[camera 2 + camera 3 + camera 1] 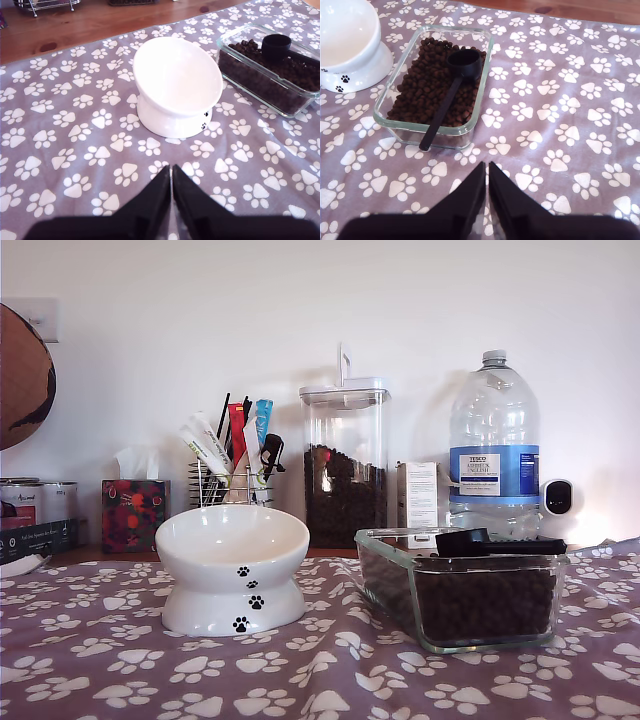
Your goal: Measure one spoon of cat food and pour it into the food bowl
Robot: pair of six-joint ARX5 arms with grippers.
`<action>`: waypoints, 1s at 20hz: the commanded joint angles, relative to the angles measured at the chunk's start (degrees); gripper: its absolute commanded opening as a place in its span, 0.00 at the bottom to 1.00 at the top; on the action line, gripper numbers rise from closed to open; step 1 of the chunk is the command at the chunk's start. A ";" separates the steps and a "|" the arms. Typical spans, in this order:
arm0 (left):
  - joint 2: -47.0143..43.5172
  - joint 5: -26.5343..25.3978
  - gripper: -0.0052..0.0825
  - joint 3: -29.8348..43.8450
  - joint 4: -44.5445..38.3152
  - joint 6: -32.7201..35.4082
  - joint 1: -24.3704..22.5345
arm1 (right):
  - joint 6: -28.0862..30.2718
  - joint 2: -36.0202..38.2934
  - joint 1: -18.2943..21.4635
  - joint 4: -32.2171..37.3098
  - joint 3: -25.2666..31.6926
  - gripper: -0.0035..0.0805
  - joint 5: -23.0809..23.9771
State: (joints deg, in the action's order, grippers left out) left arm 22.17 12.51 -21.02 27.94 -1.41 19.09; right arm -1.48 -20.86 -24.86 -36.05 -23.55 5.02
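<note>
The food bowl [233,567] stands on the paw-print cloth [130,670] covering the table, toward the exterior view's left of centre, its white basin tilted and empty as far as the first wrist view shows. A glass dish [462,590] sits at about three o'clock from it in the exterior view, apart from it, filled with cat food [485,602]. The spoon [451,90] lies on the kibble, its cup resting on the pellets and its handle reaching out over the dish's rim; in the exterior view only the cup and part of the handle show above the glass, and I cannot tell whether the cup holds any kibble.

My first end effector [171,172] hangs over the cloth with its fingers pressed together, gripping nothing, the bowl just ahead of it. My second end effector [487,169] is likewise closed on nothing, with the dish and spoon ahead of it. Neither arm appears in the exterior view, so where they stand there cannot be made out.

Behind, at eleven o'clock from the dish, a tall canister [344,465] holds more dark kibble, and a water bottle [494,450] stands beside it. A wire holder of packets [232,455] sits behind the bowl, partly hidden by it, and a tissue box [134,512] stands further to the exterior view's left. A brown round shape is cut off at the exterior view's left edge.
</note>
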 commanded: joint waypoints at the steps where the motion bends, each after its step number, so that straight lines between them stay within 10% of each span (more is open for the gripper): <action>1: -0.13 0.68 0.04 0.17 -1.44 -0.09 0.20 | -0.17 -0.33 -0.24 6.64 1.05 0.03 0.02; 20: -0.07 5.01 0.04 0.17 -16.35 -5.22 0.22 | -13.22 -1.22 -0.26 18.36 1.05 0.03 -4.50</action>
State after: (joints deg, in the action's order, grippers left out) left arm 22.20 17.47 -21.02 12.23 -6.55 19.09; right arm -14.04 -21.06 -24.86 -18.65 -23.49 0.56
